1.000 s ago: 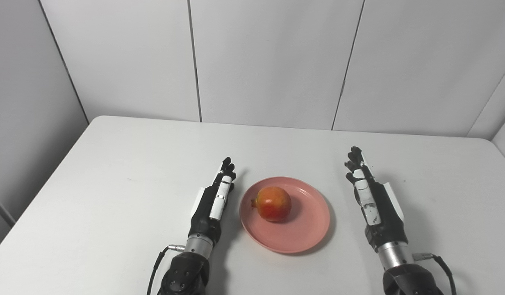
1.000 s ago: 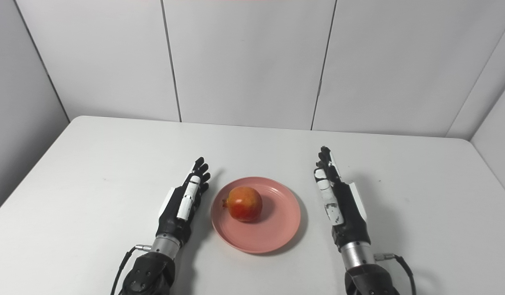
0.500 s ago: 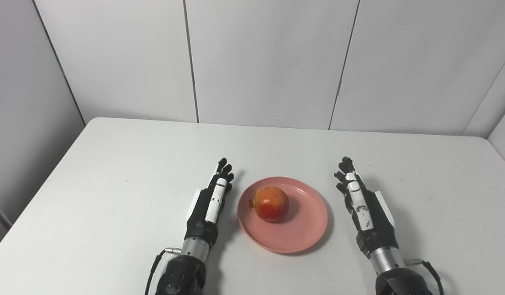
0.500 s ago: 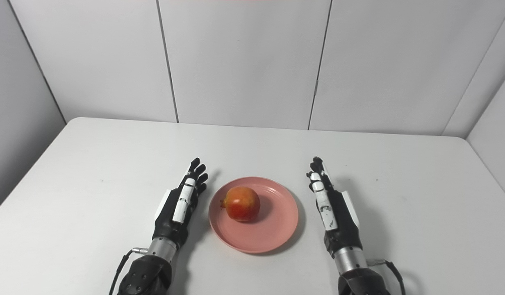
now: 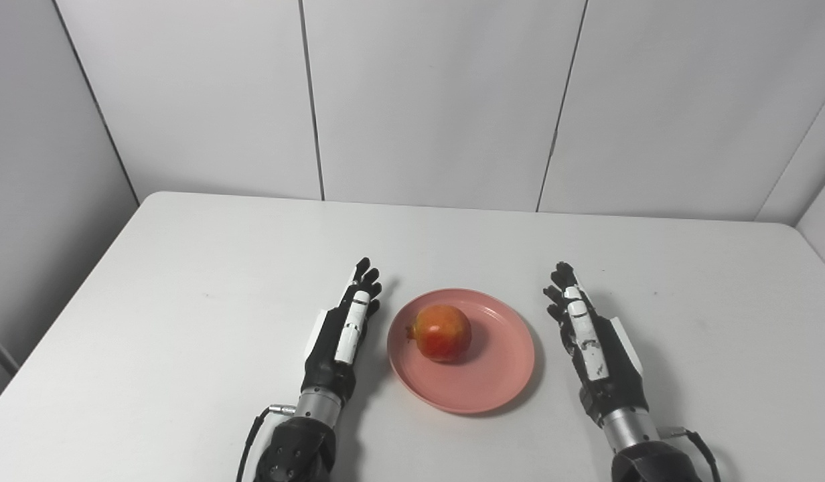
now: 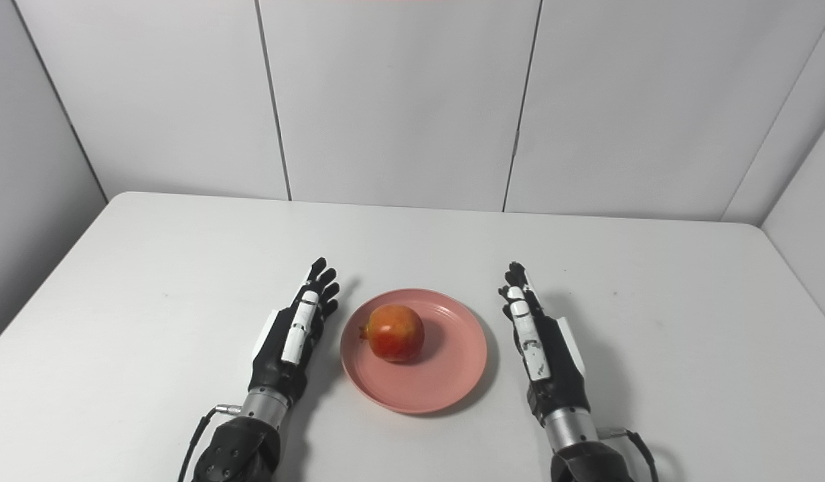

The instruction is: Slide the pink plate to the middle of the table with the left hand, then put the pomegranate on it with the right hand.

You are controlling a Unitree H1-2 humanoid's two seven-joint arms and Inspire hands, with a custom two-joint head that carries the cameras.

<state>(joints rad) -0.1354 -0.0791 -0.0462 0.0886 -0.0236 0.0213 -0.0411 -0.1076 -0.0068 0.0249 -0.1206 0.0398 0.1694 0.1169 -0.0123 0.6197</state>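
A pink plate (image 5: 493, 381) lies near the middle of the white table, toward the front edge. A red-orange pomegranate (image 5: 442, 333) rests on the plate, left of its centre. My left hand (image 5: 342, 331) lies open just left of the plate, fingers stretched forward, holding nothing and apart from the rim. On the plate's other side my right hand (image 5: 590, 338) is open too, edge-on with fingers straight, a small gap from the rim. In the right eye view the same layout shows: plate (image 6: 453, 375), pomegranate (image 6: 394, 333), left hand (image 6: 295, 335), right hand (image 6: 536, 341).
The white table (image 5: 205, 268) reaches back to a grey panelled wall (image 5: 426, 100). Its left edge runs diagonally at the picture's left; its right corner is at the far right. Thin cables trail from both wrists near the bottom edge.
My right hand has drawn back slightly toward me along the table; the left one has stayed about where it was. The view shifted slightly. Plate and pomegranate stay put.
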